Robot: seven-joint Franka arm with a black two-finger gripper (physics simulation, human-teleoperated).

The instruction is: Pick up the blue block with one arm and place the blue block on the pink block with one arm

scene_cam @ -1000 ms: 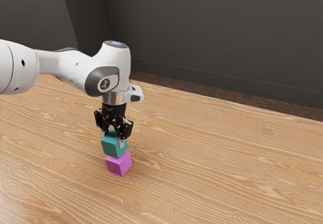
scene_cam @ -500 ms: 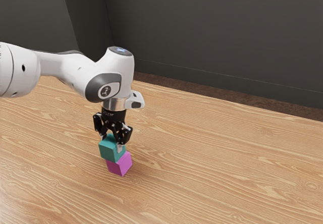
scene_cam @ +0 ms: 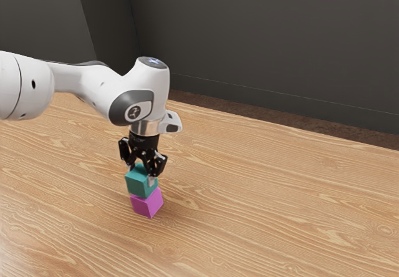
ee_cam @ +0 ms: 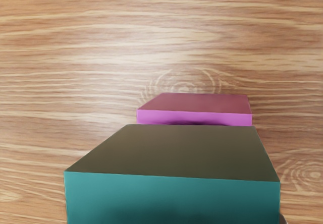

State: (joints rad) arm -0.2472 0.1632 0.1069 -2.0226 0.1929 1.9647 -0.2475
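Well, the small teal-blue block [scene_cam: 139, 184] is held just above the magenta-pink block [scene_cam: 147, 203], the pair not yet forming a short stack on the pale wood-grain worktop [scene_cam: 280, 196]. The upper one is set a little toward the exterior view's left, so it does not line up squarely with the one beneath.

The white arm [scene_cam: 75, 87] reaches in from the exterior view's left and points its black gripper [scene_cam: 144, 173] straight down over the pair. Its jaws stand narrow, and they seem to be pinching the teal-blue block by its upper sides.

From the wrist camera, the teal-blue block [ee_cam: 176, 183] looms just under the hand, with the pink block [ee_cam: 197, 110] peeking out past its far edge on the worktop [ee_cam: 101, 42]. A dark grey wall [scene_cam: 280, 34] rises behind.
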